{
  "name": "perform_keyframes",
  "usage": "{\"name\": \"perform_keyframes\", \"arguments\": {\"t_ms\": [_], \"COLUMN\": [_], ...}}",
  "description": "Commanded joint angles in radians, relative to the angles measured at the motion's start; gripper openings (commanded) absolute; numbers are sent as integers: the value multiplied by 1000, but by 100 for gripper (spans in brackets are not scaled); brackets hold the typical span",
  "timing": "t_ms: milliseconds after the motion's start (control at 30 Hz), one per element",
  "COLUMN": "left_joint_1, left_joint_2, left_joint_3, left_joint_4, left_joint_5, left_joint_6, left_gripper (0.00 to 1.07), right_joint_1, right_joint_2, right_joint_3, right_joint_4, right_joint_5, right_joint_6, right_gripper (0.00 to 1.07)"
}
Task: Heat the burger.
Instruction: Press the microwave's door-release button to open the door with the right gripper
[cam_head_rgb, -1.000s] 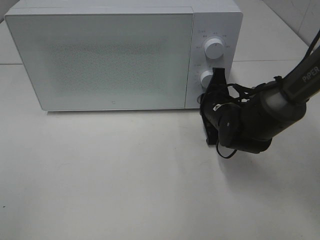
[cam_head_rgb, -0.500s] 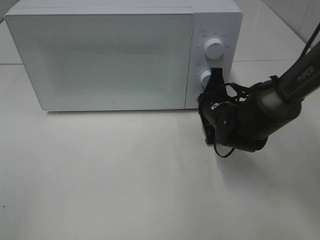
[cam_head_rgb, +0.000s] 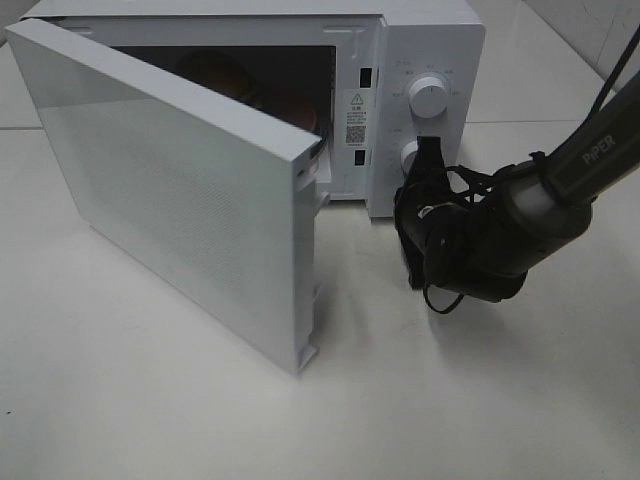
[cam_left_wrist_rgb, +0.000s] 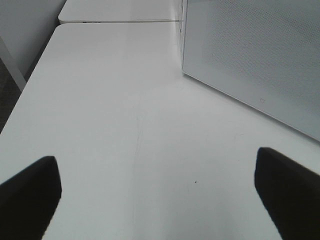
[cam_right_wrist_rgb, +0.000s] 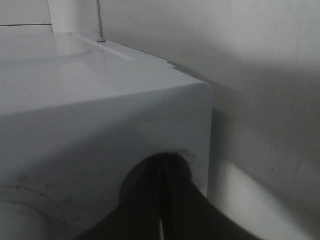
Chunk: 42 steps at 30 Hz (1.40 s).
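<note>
From the high camera, the burger (cam_head_rgb: 214, 74) sits inside the microwave (cam_head_rgb: 432, 40), behind its half-swung door (cam_head_rgb: 170, 190). Only the brown bun top shows. It lies across the opening from the right fingers (cam_head_rgb: 432, 165), which are pressed together with their tips on the panel just beside the lower knob (cam_head_rgb: 412, 156).

The left wrist camera shows the left fingers (cam_left_wrist_rgb: 30, 197) spread wide over the worktop (cam_left_wrist_rgb: 125, 125). The door's outer face ahead of them shields the burger.

The right wrist camera shows the microwave's corner, the right fingers and part of a knob. The right arm looks better placed.

The microwave door (cam_head_rgb: 170, 200) stands open, burger (cam_head_rgb: 215, 72) inside; jaws of the right arm (cam_head_rgb: 520, 230) at the lower knob (cam_head_rgb: 408, 157).
</note>
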Motion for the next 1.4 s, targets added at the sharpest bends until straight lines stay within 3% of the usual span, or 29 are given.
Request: {"name": "perform_keyframes", "arguments": {"t_ms": [33, 367, 933, 1100, 1400], "left_joint_1": [1, 1, 1, 1, 1], "left_joint_2": [-20, -20, -20, -20, -20], "left_joint_3": [3, 3, 3, 3, 3], "left_joint_4": [-2, -2, -2, -2, -2], "left_joint_5": [-9, -9, -9, -9, -9], "left_joint_6": [-8, -8, -8, -8, -8], "left_gripper": [100, 100, 100, 100, 100], "right_joint_1": [-29, -29, 18, 18, 17], "right_joint_2": [-23, -77, -175, -284, -448], "right_joint_3": [-27, 34, 190, 306, 393], "right_joint_4": [-61, -104, -118, -164, -167], "right_joint_5": [-116, 25, 33, 55, 247], "right_joint_6": [-18, 39, 50, 15, -149], "right_gripper": [0, 0, 0, 0, 0]}}
